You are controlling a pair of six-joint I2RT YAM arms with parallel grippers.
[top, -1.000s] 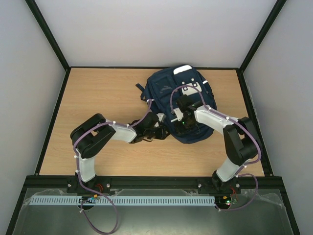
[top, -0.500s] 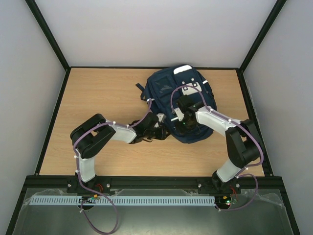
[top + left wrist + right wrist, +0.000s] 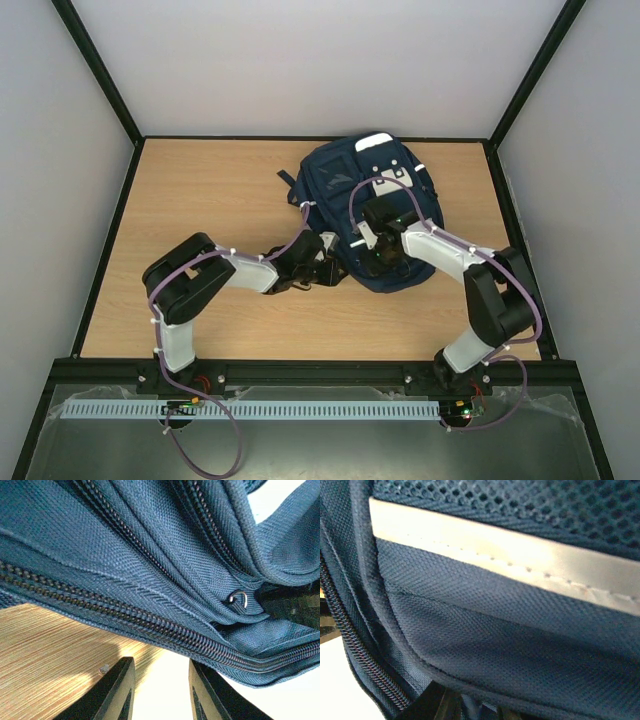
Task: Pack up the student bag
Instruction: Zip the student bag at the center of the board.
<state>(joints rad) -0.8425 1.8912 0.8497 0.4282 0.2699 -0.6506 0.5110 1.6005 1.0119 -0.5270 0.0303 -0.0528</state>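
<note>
navy backpack (image 3: 335, 180) lies flat on the wooden worktop (image 3: 200, 200), toward the far right part, its top end with the light grey patch (image 3: 372, 141) pointing at the back wall. a dark strap (image 3: 288, 183) sticks out on its left side. both arms reach in to the near end of the backpack.

left end effector (image 3: 160, 661) sits low at the near-left edge of the backpack, just above the worktop. in the left wrist view its two fingers (image 3: 117, 690) stand apart with nothing between them, so released. right above the fingertips runs the backpack's bottom edge with a closed zipper (image 3: 125, 615). a second zipper line runs higher up, and a small metal ring (image 3: 239, 598) shows in a fold of fabric. cannot tell whether the fingertips touch the fabric.

right end effector (image 3: 470, 706) is on top of the backpack near its middle-near part, pressed close to the fabric. the right wrist view is filled with navy weave, a pale reflective stripe (image 3: 495, 555) and dark mesh (image 3: 520, 505) above it, with a zipper along the left edge. only dark finger stubs show at the bottom edge; cannot tell if it is clenched, released or pinching fabric.
</note>
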